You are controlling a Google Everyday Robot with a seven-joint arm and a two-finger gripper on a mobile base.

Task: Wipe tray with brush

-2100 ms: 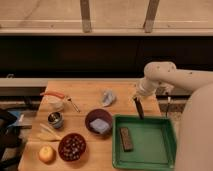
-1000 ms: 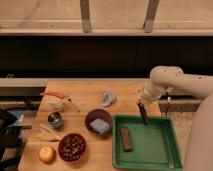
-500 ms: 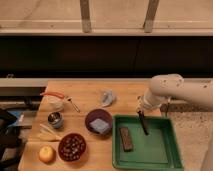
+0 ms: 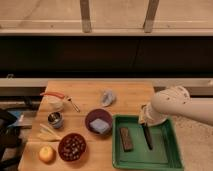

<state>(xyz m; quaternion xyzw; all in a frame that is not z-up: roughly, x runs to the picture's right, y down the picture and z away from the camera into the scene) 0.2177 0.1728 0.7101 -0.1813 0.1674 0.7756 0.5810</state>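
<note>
The claw (image 4: 144, 121), clenched on the brush (image 4: 148, 138), had moved across at the same height, and the brush head lay inside the tray (image 4: 166, 146), so wiping looked ready to begin.

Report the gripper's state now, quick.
Gripper, above the far side of the tray: jaws closed, holding the brush, which points down into the tray.

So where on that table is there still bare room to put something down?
Bare wood lies at the table back, between the crumpled cloth and the right edge. Inside the tray, the floor right of the brush is free; the gripper, shut on the brush, hangs at its back rim. The left half, with bowls, cup and fruit, is crowded.
</note>
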